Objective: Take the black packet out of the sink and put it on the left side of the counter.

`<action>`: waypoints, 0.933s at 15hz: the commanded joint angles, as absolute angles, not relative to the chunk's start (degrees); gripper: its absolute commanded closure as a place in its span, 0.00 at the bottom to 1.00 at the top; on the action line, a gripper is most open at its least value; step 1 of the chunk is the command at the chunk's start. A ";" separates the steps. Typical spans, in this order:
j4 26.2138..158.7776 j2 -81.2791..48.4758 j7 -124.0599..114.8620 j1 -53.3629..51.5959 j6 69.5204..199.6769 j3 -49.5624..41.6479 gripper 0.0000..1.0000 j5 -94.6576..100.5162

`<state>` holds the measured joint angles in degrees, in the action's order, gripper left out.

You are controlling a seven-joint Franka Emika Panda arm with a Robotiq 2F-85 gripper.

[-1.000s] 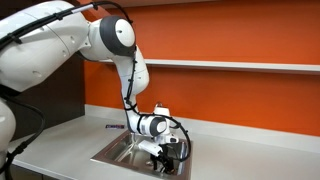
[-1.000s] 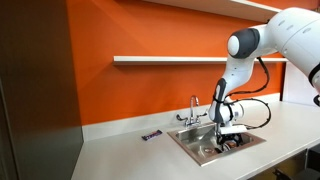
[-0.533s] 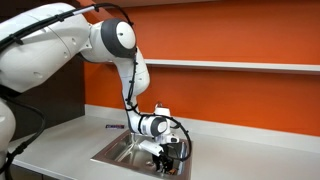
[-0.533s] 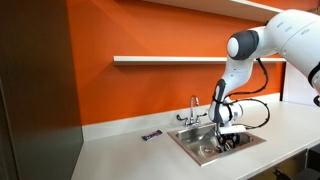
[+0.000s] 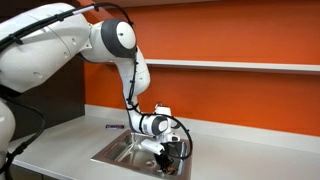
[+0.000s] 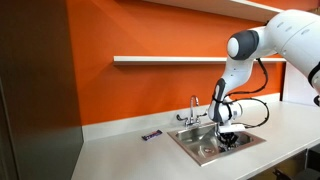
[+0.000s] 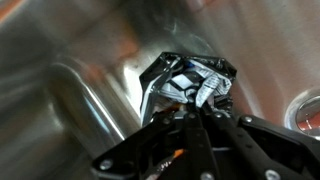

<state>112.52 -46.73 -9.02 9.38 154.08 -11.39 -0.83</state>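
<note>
Exterior view, arm side: the white arm reaches down from the upper left, with its wrist bent over the steel sink. The gripper sits low inside the basin, near the front right corner. Its finger state cannot be read here, and the black packet cannot be made out. A small purple packet lies flat on the counter, just behind the sink's rim.

Exterior view, counter side: the gripper is down in the sink, on the side away from the faucet. The small purple packet lies on the counter, apart from the basin on its faucet side. The black packet is again hidden by the gripper.

Wrist view: the black packet is crumpled and glossy, with a silver patch showing. It lies in the sink, on the steel floor. The drain shows at the right edge. The gripper comes in from the bottom of the view. Its fingers are drawn narrow, and the tips meet on the packet's near edge in a pinch.
</note>
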 commanded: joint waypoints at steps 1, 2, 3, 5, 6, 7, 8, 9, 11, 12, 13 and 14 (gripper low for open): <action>110.55 -47.96 -7.96 10.62 152.22 -10.69 0.98 -2.00; 110.48 -47.99 -7.94 10.62 152.11 -10.68 0.99 -1.98; 110.41 -47.99 -7.95 10.62 151.95 -10.64 1.00 -2.00; 110.22 -47.72 -8.32 10.16 151.09 -10.81 0.99 -1.87; 110.24 -47.21 -8.51 9.88 150.68 -10.90 0.99 -1.81; 110.26 -46.68 -8.70 9.66 150.09 -11.00 0.99 -1.77; 110.39 -46.12 -8.96 9.36 149.77 -11.23 0.99 -1.65; 110.45 -45.73 -9.10 9.19 149.62 -11.34 0.99 -1.59; 110.96 -44.71 -9.26 8.81 149.63 -11.48 0.99 -1.47; 111.40 -44.15 -9.44 8.51 149.89 -11.60 0.99 -1.39; 111.71 -43.66 -9.50 8.27 149.92 -11.70 0.99 -1.29; 112.06 -43.12 -9.58 8.05 150.09 -11.75 0.99 -1.22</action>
<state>110.81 -46.04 -9.08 8.87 152.01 -11.38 -0.83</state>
